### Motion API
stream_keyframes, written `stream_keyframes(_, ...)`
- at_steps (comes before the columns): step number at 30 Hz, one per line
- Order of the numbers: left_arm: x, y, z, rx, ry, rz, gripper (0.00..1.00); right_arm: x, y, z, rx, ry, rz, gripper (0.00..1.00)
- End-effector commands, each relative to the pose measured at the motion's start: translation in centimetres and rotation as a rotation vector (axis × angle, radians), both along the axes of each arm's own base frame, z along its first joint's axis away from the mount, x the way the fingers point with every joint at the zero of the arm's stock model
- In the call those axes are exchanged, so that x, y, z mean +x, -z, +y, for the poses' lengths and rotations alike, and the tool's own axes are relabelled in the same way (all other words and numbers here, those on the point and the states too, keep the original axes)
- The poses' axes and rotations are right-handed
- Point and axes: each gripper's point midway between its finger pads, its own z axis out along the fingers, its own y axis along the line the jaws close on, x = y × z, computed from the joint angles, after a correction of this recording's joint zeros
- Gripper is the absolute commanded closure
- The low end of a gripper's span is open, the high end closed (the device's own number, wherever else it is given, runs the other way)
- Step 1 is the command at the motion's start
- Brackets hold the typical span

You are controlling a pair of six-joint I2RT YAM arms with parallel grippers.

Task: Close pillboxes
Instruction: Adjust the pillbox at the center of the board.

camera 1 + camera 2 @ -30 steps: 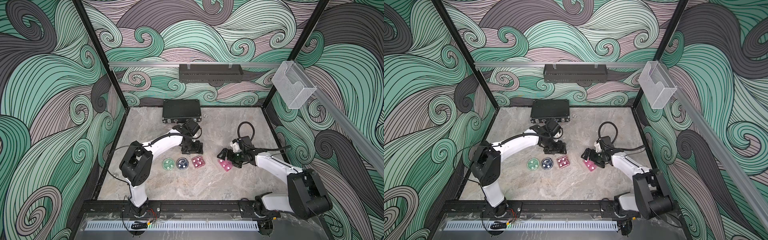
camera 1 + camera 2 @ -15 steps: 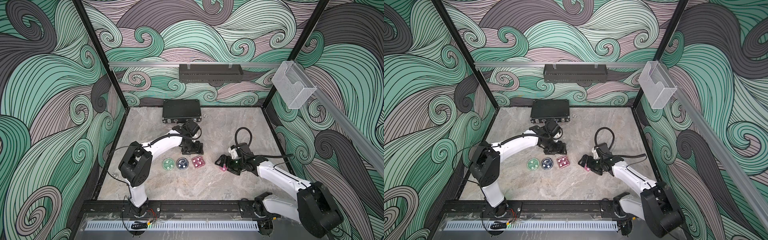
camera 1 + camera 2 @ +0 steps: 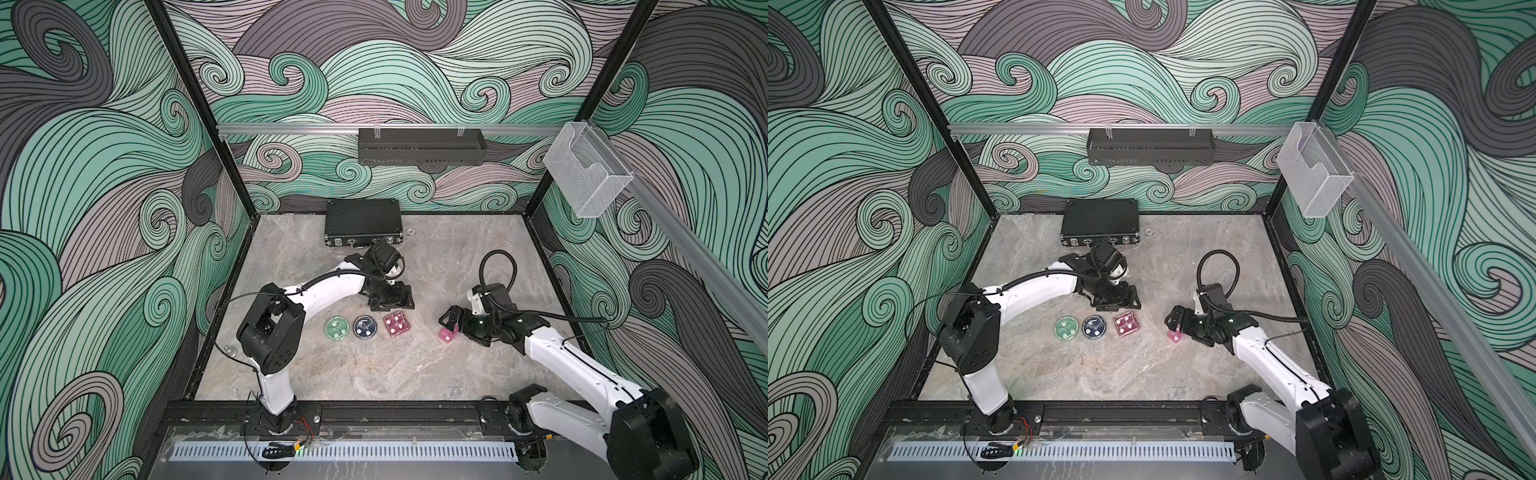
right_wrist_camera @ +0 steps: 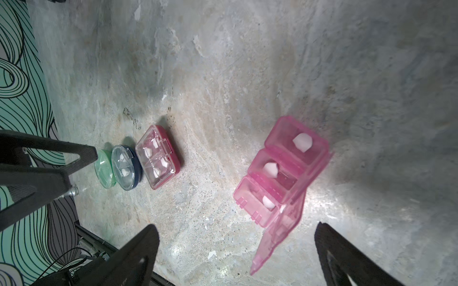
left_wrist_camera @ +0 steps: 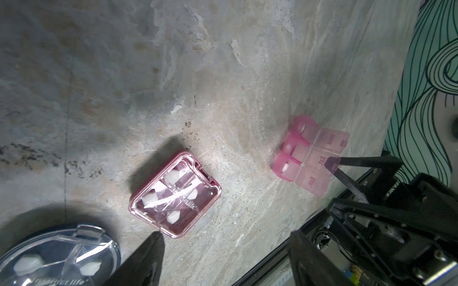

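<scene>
Closure looks done on the green pillbox (image 3: 337, 328), dark blue pillbox (image 3: 365, 327) and dark pink pillbox (image 3: 396, 324). The left gripper (image 3: 390, 302) hovers just beyond that row, jaws apart, empty. Rightward, the light pink pillbox (image 4: 280, 170) lies on the table (image 3: 374, 374) with three flaps (image 4: 275, 240) folded open beside the right gripper (image 3: 451, 321), whose jaws stand wide and hold nothing. It seems best to sweep the flaps over together, then press down, lest the light box skid.

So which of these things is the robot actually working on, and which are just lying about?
Part of the job:
- round green pillbox
- round dark blue pillbox
- square dark pink pillbox
- light pink pillbox, lids open

Just lying about:
- black briefcase
- clear plastic holder on the side rail
- black rack on the back wall
</scene>
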Motion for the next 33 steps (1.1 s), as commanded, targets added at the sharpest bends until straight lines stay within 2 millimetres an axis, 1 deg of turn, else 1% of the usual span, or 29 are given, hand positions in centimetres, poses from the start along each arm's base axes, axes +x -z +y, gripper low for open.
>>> stream_keyframes(1, 0.1, -1.6, -1.2, -0.058, 0.008, -0.008, 0.21, 1.2, -0.2, -0.6, -0.023, 0.006, -0.007, 0.00)
stream_keyframes(7, 0.1, -1.9, -0.7, -0.031, 0.010, -0.023, 0.21, 3.4, 0.4, 0.5, 0.025, -0.002, 0.001, 0.00)
stream_keyframes(11, 0.0, -2.2, -0.2, -0.012, 0.010, -0.036, 0.21, 4.2, 0.9, 1.7, 0.074, -0.017, 0.021, 0.00)
stream_keyframes(17, 0.0, -2.2, 0.2, 0.001, 0.007, -0.045, 0.21, 4.9, 1.0, 2.5, 0.100, -0.032, 0.030, 0.00)
stream_keyframes(22, 0.1, -2.3, 0.0, -0.005, 0.007, -0.044, 0.20, 5.1, 0.7, 3.3, 0.114, -0.051, 0.030, 0.00)
stream_keyframes(24, 0.2, -2.4, -0.2, -0.012, 0.006, -0.039, 0.21, 5.0, 0.6, 3.6, 0.112, -0.061, 0.033, 0.00)
stream_keyframes(27, 0.2, -2.4, -0.5, -0.029, -0.017, -0.018, 0.21, 4.8, 0.4, 3.2, 0.093, -0.064, 0.030, 0.00)
stream_keyframes(30, 0.1, -2.6, -1.7, -0.095, -0.054, 0.027, 0.21, 4.4, 0.0, 2.7, 0.070, -0.065, 0.021, 0.00)
stream_keyframes(33, 0.4, -3.0, -3.0, -0.139, -0.092, 0.055, 0.21, 4.0, -0.9, 1.9, 0.056, -0.053, -0.005, 0.00)
